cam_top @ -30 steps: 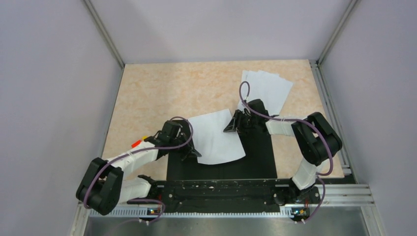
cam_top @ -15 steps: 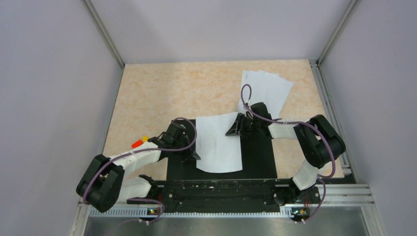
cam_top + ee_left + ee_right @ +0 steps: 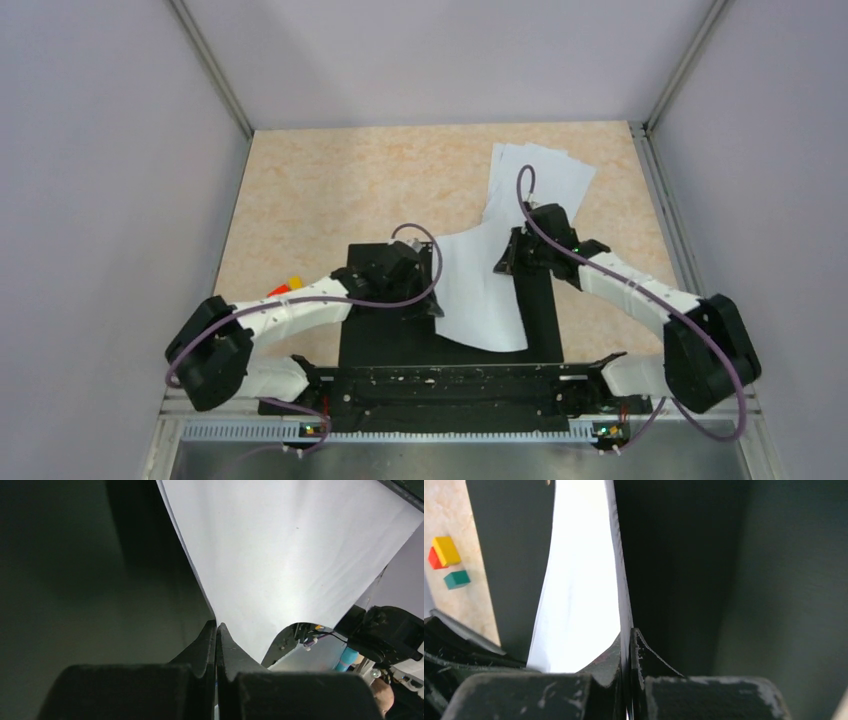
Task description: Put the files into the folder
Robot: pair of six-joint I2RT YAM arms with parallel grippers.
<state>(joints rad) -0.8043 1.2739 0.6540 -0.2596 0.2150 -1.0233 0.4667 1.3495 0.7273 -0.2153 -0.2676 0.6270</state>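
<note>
Currently, a sheet is being held above the open folder, pinched by the closed left gripper and right gripper, flat lowering and release likely being needed next.

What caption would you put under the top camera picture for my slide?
Teamwork: the left fingers and right fingers pinch one white sheet over the open black folder.

One open folder; one lifted sheet; a fanned stack, count unclear; three small blocks.
</note>
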